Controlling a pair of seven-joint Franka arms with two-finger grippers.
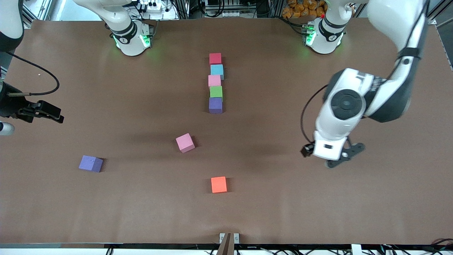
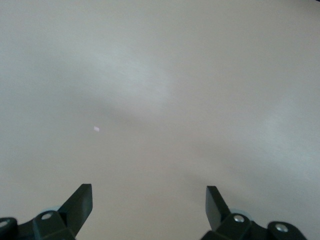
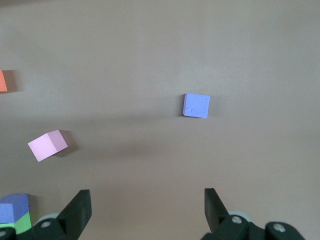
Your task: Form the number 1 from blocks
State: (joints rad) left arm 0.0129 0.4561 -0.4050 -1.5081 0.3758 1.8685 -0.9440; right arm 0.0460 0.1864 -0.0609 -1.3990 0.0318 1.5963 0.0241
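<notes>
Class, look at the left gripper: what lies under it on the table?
Only bare brown table with a tiny pale speck; no block lies beneath the open left gripper. In the front view, the wrist covers the patch directly below.

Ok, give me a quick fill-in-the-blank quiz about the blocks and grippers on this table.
1. The column of blocks holds ___ blocks.
2. The column's block nearest the front camera is ___.
3. The loose block nearest the front camera is ___.
4. The left gripper, over bare table, holds ___.

Missing words: five; purple; orange; nothing
</notes>
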